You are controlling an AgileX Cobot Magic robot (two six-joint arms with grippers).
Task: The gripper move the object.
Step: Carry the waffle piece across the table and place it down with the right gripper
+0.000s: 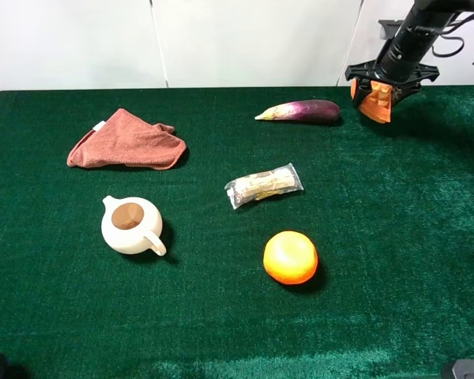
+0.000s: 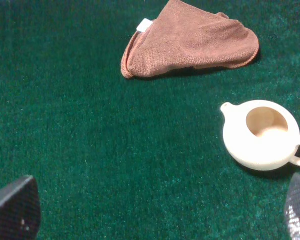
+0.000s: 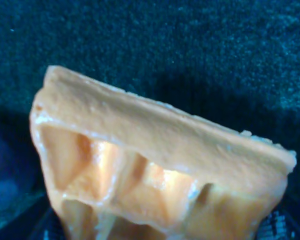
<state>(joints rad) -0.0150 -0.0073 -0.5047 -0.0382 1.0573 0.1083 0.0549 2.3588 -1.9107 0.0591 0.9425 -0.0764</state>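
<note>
The orange wedge-shaped object (image 1: 377, 100) with a grid-patterned face hangs in my right gripper (image 1: 381, 95) at the far right back of the green table, just above the cloth. The right gripper is shut on it. In the right wrist view the object (image 3: 155, 165) fills the frame, its grid cells facing the camera. My left gripper (image 2: 150, 220) is open and empty; only its two black fingertips (image 2: 12, 210) show at the frame's lower corners, over bare green cloth near the white teapot (image 2: 262, 134).
A purple eggplant (image 1: 302, 111) lies left of the held object. A wrapped snack packet (image 1: 264, 185) lies mid-table, a round orange fruit (image 1: 290, 257) in front of it. A white teapot (image 1: 131, 225) and a folded brown cloth (image 1: 126, 142) sit on the left.
</note>
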